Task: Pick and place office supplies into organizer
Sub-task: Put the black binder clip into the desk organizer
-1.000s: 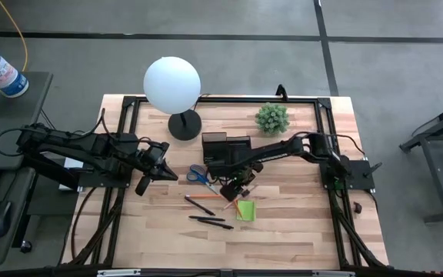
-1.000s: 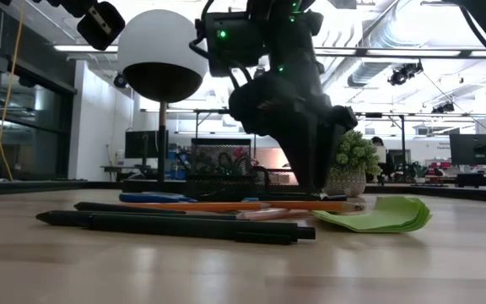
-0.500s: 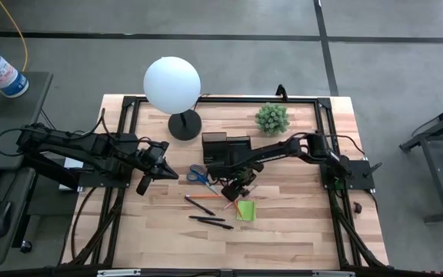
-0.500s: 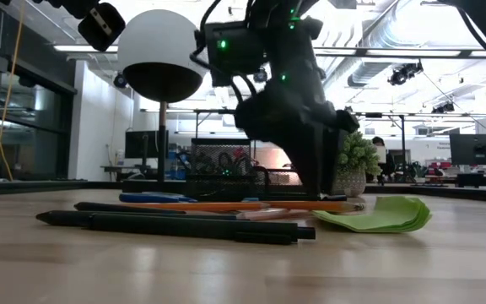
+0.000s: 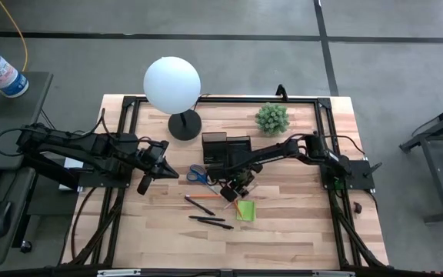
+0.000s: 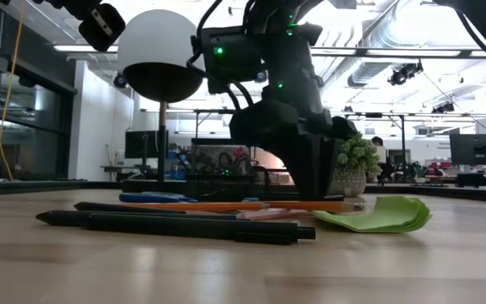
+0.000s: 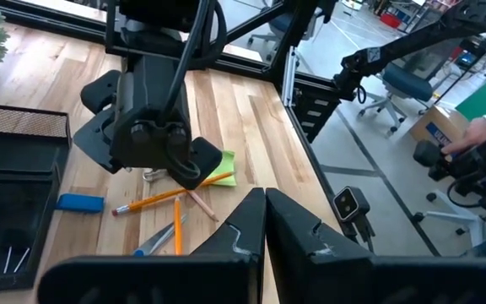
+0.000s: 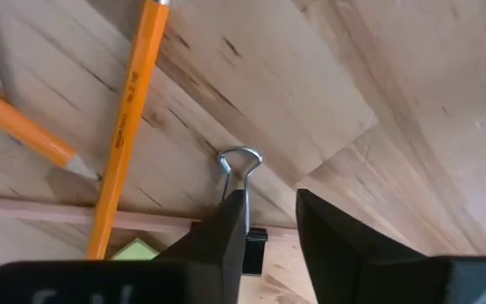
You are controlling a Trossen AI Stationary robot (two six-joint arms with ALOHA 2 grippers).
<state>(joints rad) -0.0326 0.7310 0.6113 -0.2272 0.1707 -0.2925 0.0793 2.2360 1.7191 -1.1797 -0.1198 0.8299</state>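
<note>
A small dark binder clip (image 8: 256, 241) with a wire handle (image 8: 240, 159) lies on the wood next to two orange pencils (image 8: 129, 118) and the green sticky pad (image 5: 245, 209). My right gripper (image 5: 239, 187) points straight down over it, open. The clip's body sits in the gap, close to one finger (image 8: 226, 228), and the other finger (image 8: 327, 228) stands apart from it. Black pens (image 6: 175, 224) and blue-handled scissors (image 5: 198, 174) lie flat on the table. The black organizer (image 5: 225, 150) stands just beyond. My left gripper (image 7: 265, 207) hovers shut at the table's left. My right gripper comes at the clip from above, fingers pointing down, one on each side of its black body (image 8: 258, 253). One finger stands right against the wire handle, but I cannot tell whether it touches. The clip lies on the table.
A globe lamp (image 5: 172, 85) on a round black base (image 5: 184, 125) stands behind the organizer's left. A small potted plant (image 5: 271, 118) stands at the far right. Bare wood lies along the near edge (image 5: 229, 246).
</note>
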